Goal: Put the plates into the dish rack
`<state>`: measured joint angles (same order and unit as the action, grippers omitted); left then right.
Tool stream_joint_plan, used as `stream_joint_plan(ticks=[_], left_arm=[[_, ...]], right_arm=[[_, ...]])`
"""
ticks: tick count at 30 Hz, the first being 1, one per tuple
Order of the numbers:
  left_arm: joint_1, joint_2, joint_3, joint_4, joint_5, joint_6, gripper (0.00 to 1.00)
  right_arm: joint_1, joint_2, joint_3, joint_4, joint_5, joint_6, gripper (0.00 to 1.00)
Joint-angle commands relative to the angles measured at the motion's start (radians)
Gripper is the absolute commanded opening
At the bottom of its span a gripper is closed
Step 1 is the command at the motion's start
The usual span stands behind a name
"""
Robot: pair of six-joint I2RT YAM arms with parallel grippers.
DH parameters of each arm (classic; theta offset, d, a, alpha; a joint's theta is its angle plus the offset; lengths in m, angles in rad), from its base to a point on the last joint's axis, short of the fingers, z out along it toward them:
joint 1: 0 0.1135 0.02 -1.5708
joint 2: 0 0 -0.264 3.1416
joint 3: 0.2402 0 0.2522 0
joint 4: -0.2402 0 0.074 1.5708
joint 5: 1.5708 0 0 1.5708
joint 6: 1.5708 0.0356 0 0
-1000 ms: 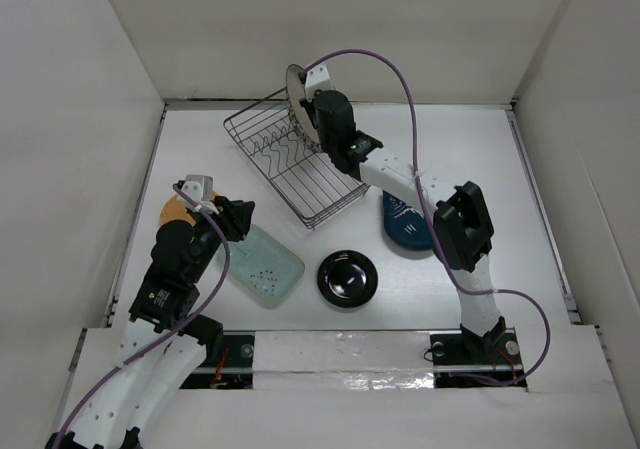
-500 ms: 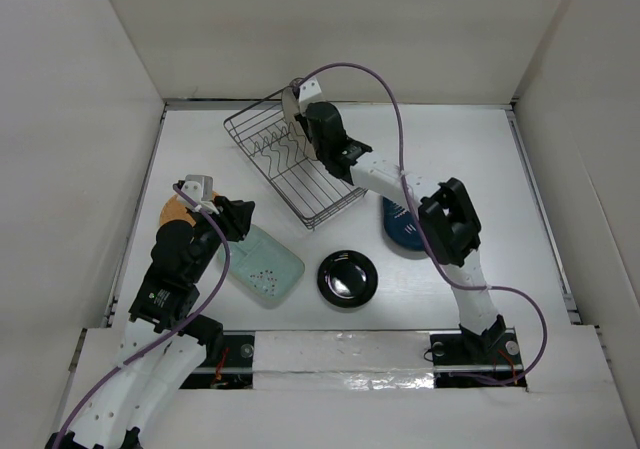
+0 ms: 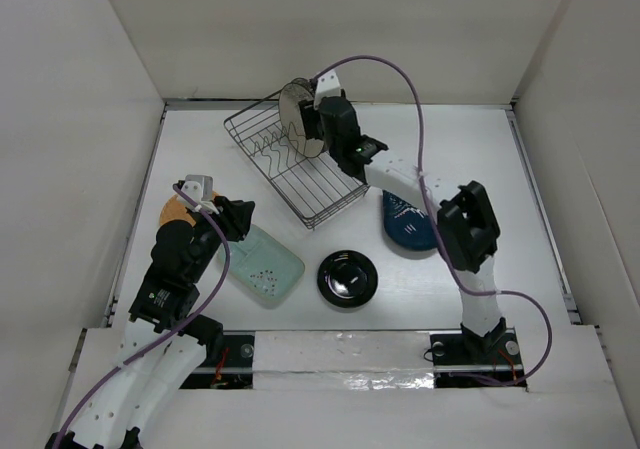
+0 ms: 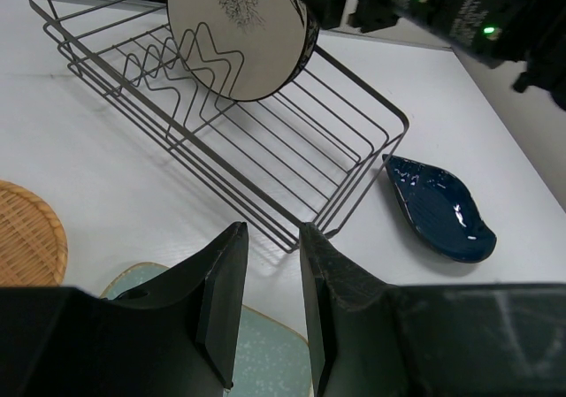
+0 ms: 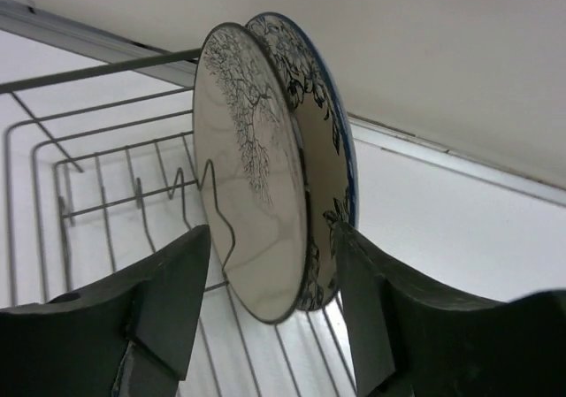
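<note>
The cream plate [image 3: 297, 119] with dark floral marks stands on edge among the tines at the far end of the grey wire dish rack [image 3: 322, 191]. My right gripper [image 3: 318, 121] is open, one finger on each side of the cream plate [image 5: 256, 194], no longer clamping it. My left gripper [image 3: 236, 219] hovers open and empty over the near-left table, above the speckled mint-green plate [image 3: 265, 266]. The small orange plate [image 3: 174, 209] lies to its left. A glossy black plate [image 3: 347, 277] and the dark blue teardrop plate [image 3: 404, 223] lie flat on the table.
The rack [image 4: 354, 154] sits diagonally, its near corner to the right of my left gripper [image 4: 271, 231]. The blue plate [image 4: 438, 207] lies right of that corner. White walls enclose the table on three sides. The right arm [image 3: 465, 224] arches over the blue plate.
My right gripper has gone from shut on the cream plate to open, leaving the plate standing in the rack. The left arm has not moved.
</note>
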<state>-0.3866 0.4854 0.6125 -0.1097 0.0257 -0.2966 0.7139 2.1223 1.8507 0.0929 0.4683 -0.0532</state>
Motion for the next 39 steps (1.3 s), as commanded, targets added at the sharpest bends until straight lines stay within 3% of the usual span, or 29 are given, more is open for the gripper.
stream_joint_plan(ticks=[1,3,4,5,7,13,16,19,20,23,31,39], left_arm=[[-0.006,-0.007,0.027,0.044,0.003,0.008,0.27],[-0.006,-0.008,0.027,0.045,0.005,0.01,0.26],[-0.006,-0.008,0.027,0.045,0.009,0.008,0.26],[-0.006,-0.008,0.027,0.047,0.011,0.008,0.26],[-0.006,-0.011,0.029,0.048,0.017,0.008,0.27],[-0.006,-0.028,0.026,0.053,0.034,0.01,0.26],[-0.006,-0.034,0.026,0.053,0.034,0.008,0.26],[-0.006,-0.033,0.026,0.056,0.04,0.008,0.27],[-0.006,-0.031,0.026,0.054,0.04,0.007,0.27],[-0.006,-0.034,0.024,0.053,0.043,0.008,0.27],[-0.006,-0.034,0.024,0.051,0.037,0.005,0.26],[-0.006,-0.024,0.024,0.048,0.023,0.005,0.26]], right_arm=[[-0.037,-0.192,-0.076,0.036,-0.046,0.13,0.65],[-0.063,-0.313,-0.218,0.041,-0.062,0.176,0.63],[-0.083,-0.358,-0.281,0.047,-0.106,0.25,0.56],[-0.138,-0.448,-0.348,0.066,-0.143,0.292,0.27],[-0.203,-0.53,-0.551,0.074,-0.239,0.412,0.0],[-0.479,-0.726,-0.963,-0.002,-0.446,0.55,0.0],[-0.548,-0.797,-1.067,-0.077,-0.422,0.581,0.0],[-0.608,-0.843,-1.162,-0.137,-0.439,0.614,0.3],[-0.62,-0.849,-1.201,-0.137,-0.448,0.616,0.47],[-0.663,-0.832,-1.234,-0.137,-0.471,0.622,0.62],[-0.722,-0.702,-1.228,-0.047,-0.63,0.602,0.63],[-0.769,-0.59,-1.194,0.005,-0.697,0.599,0.3]])
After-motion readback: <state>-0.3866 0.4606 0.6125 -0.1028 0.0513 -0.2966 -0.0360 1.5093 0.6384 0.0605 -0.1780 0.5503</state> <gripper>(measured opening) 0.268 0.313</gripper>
